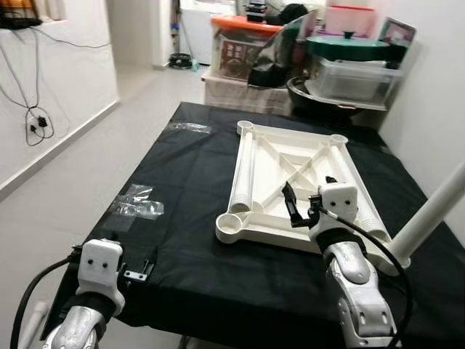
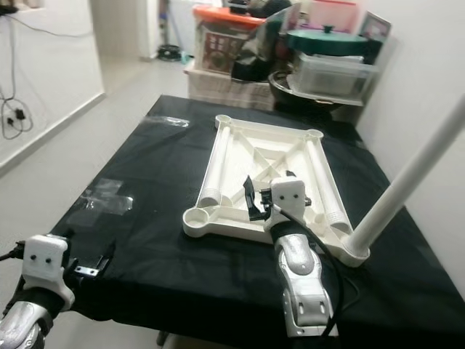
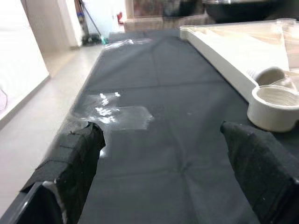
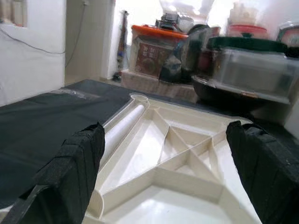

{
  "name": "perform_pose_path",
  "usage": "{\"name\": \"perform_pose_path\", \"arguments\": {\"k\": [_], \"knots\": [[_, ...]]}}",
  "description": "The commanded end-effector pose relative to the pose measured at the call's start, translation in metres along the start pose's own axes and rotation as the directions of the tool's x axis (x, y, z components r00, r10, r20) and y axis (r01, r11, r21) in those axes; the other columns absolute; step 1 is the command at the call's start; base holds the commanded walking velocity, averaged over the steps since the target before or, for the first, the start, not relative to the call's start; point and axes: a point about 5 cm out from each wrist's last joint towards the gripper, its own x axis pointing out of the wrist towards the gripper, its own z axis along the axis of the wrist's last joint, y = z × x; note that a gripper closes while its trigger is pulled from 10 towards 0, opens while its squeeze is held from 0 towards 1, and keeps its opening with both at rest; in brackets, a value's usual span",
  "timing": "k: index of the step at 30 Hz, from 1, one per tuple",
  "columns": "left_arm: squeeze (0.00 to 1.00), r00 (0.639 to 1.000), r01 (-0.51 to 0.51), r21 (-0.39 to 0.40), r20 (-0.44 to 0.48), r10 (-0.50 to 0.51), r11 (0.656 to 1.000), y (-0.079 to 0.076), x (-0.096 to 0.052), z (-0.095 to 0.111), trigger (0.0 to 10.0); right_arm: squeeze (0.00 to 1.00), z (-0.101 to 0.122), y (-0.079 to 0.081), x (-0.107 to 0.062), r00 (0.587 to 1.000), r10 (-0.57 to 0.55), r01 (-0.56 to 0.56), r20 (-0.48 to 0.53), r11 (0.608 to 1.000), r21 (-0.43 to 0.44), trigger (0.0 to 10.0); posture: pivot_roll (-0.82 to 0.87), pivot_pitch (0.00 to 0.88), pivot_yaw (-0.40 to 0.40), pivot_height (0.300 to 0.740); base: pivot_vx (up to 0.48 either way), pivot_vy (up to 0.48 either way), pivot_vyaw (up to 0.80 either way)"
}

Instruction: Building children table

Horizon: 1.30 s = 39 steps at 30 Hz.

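Black cloth covers the surface (image 1: pixel 203 240), which stands on a pale tiled floor (image 1: pixel 87 153) with a white wall (image 1: pixel 51 94) on the robot's left carrying dangling cables (image 1: pixel 33 120). Left eye view: a white plastic tabletop (image 1: pixel 290 182) lies underside up on the cloth, ribs crossing in an X, round sockets at its corners; one white leg (image 1: pixel 429 214) stands tilted in the near right socket, its upper end cut off by the frame edge. Another leg (image 1: pixel 243 171) lies along the left inner side of the tabletop. Clear plastic wrap (image 1: pixel 136 203) lies on the cloth near the left edge, a second piece (image 1: pixel 187 127) farther back. Behind the surface: stacked storage boxes, one with an orange lid (image 1: pixel 243 25), a green lid (image 1: pixel 347 47) on clear tubs; labels there too blurred to read. Right gripper (image 1: pixel 304 207) hovers over the near edge of the tabletop, fingers spread, holding nothing. Left gripper (image 1: pixel 136 273) sits low at the near left corner of the surface, mostly hidden by its wrist housing. Right eye view: same layout; right gripper just above the near rim. Left wrist view: left fingers (image 3: pixel 79 158) apart, nothing between them, cloth below, a corner socket (image 3: pixel 273 105) ahead. Right wrist view: right fingers (image 4: pixel 74 163) wide apart over the ribbed underside; background clutter blurred, no legible writing.
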Motion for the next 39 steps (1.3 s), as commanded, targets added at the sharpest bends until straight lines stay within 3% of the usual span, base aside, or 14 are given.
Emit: {"name": "perform_pose_path", "arguments": {"k": [1,16,25,39], "knots": [[0.0,1.0,-0.015,0.004,-0.02,0.015,1.0,0.005,-0.0028,-0.0023,10.0,0.0,0.0035,0.0058,0.0021,1.0,0.022,-0.022,0.012,1.0,0.022,10.0,0.02,0.0,-0.053,0.74,0.0,0.48,-0.8],[0.0,1.0,-0.01,-0.003,-0.023,0.01,1.0,0.0015,-0.0016,-0.0035,10.0,0.0,0.0056,0.008,0.006,0.999,0.034,-0.034,0.019,0.999,0.022,10.0,0.02,0.0,-0.06,0.74,0.0,0.48,-0.11],[0.0,1.0,-0.012,-0.004,-0.026,0.012,1.0,0.0018,-0.0029,-0.0042,10.0,0.0,0.0057,0.0069,0.006,0.999,0.03,-0.03,0.016,0.999,0.027,10.0,0.02,0.0,-0.061,0.74,0.0,0.423,-0.44],[0.0,0.999,-0.033,-0.03,-0.016,0.033,0.999,0.0044,-0.0015,-0.0022,10.0,0.0,0.0051,0.0056,0.0077,1.0,0.018,-0.018,0.017,1.0,-0.002,10.0,0.02,0.0,-0.061,0.74,0.0,0.0,0.0]]}}
